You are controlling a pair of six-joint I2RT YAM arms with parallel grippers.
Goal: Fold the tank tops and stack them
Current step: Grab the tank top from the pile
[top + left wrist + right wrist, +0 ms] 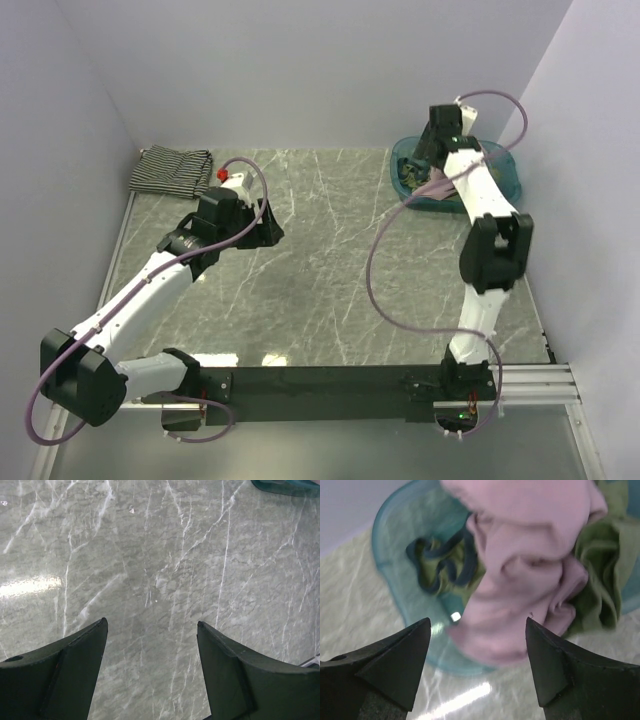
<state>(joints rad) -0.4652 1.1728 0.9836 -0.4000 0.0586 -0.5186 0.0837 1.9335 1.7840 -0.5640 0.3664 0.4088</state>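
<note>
There are two claws, both spread wide and holding nothing: the left claw (151,625) hangs over the bench (330,270), and the right claw (477,622) hangs over the one basin (390,540) at the far right. One striped top (170,170) lies folded in the far left corner of the bench. In the basin, one pink top (520,555) lies over crumpled green tops (605,580); I cannot count the green ones.
</note>
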